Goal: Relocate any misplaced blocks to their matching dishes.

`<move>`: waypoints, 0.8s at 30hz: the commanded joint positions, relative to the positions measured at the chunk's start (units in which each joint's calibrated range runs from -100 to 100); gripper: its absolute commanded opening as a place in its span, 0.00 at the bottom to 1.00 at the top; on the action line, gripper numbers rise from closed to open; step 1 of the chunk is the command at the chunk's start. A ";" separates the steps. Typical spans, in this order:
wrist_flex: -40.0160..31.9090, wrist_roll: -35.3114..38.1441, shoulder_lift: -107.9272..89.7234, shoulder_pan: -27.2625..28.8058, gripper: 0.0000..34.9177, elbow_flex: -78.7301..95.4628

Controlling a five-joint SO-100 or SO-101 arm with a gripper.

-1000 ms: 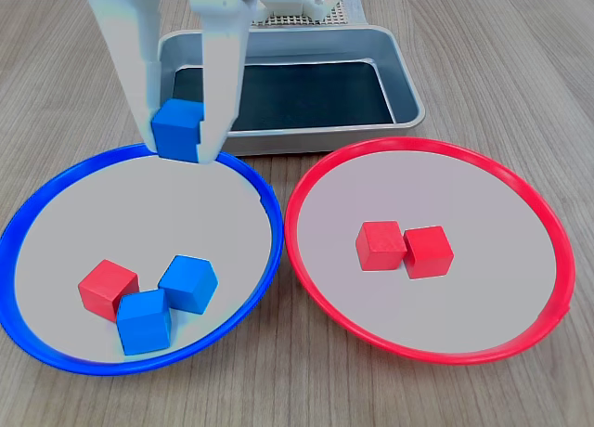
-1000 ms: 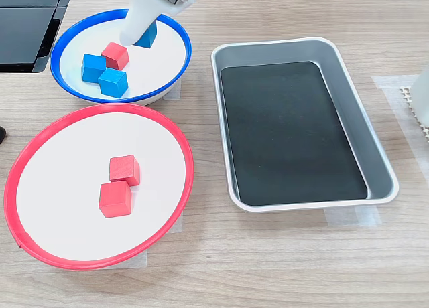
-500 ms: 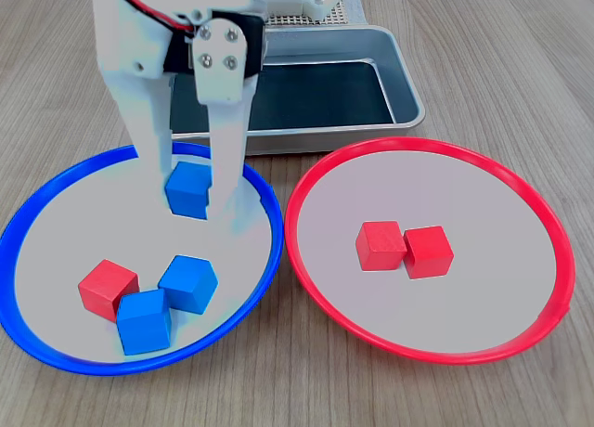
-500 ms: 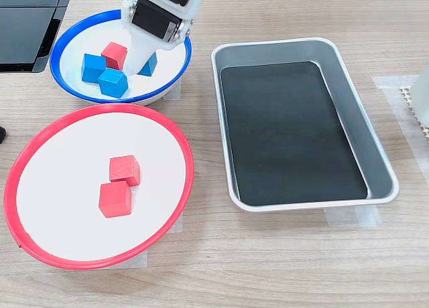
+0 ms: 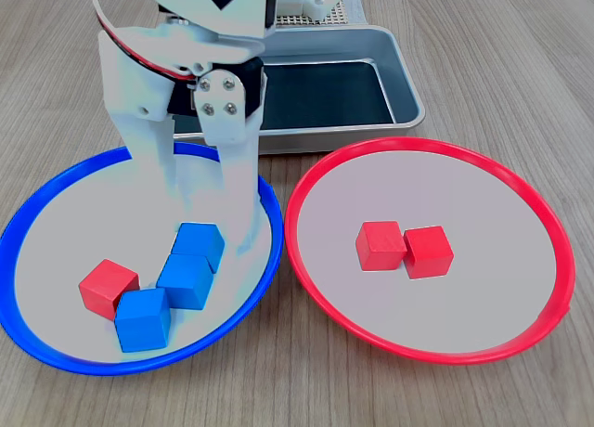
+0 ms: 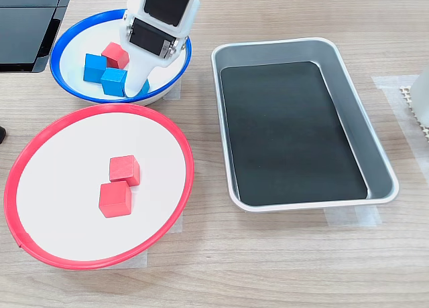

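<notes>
My gripper reaches down into the blue-rimmed dish, open around a blue block that sits low at the dish's surface. That block touches a second blue block. A third blue block and a red block lie close by in the same dish. Two red blocks sit side by side in the red-rimmed dish. In the second exterior view the arm hides most of the block between my fingers.
A rectangular grey metal tray with a dark floor stands behind the dishes in the first exterior view. A black object lies at the second exterior view's top left. The arm's white body rises over the blue-rimmed dish's far rim.
The gripper has come down from above the blue-rimmed dish's far rim into the dish, carrying the blue block down beside the other blue blocks. The other blocks have not moved.
</notes>
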 commanded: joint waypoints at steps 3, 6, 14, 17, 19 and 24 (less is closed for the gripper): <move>0.70 0.15 -1.99 -0.32 0.44 -2.60; 1.36 0.49 -3.19 0.06 0.43 -2.69; 3.34 1.37 -8.99 1.84 0.42 -0.42; 3.34 1.71 -11.03 2.69 0.42 1.22; 3.34 2.10 -12.31 3.44 0.41 2.31; 2.60 3.13 -14.36 5.70 0.34 5.50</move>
